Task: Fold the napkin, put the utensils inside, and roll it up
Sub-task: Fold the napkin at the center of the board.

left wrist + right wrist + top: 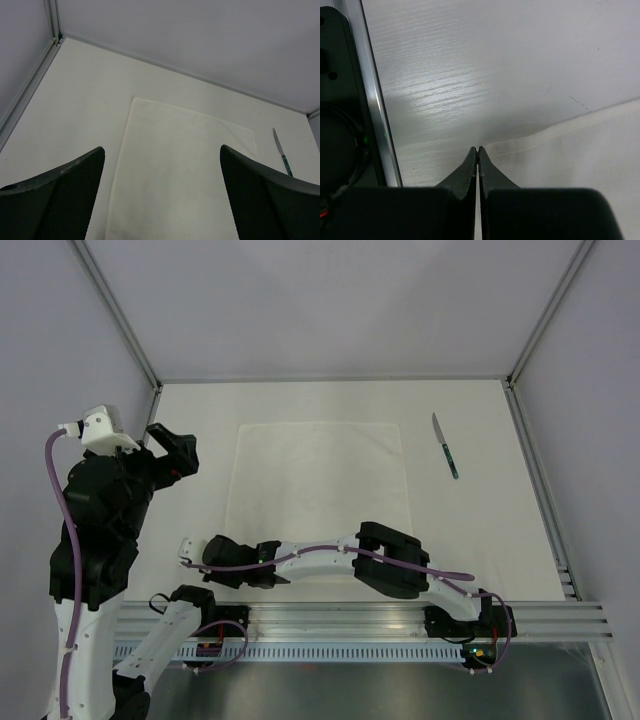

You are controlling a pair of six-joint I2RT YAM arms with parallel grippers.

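Spotter: Your L arm is closest to the overhead cam. It's reared up at the L edge of the table, elbow folded, wrist high.

Op: Its hand?

Spotter: L gripper is spread wide, looking down across the napkin from the L.

Op: Napkin where?

Spotter: Flat, unfolded, mid-table. Your R arm lies low along the near side: base at R, elbow bent, forearm stretched L along the napkin's near edge. R gripper has its fingers pressed together, tips right at the napkin's corner. Can't tell if any cloth is caught betw. them.

Op: Utensil?

Spotter: Knife, teal handle, lies far R on the table, well apart from the napkin & both grippers. Blade points away from you.
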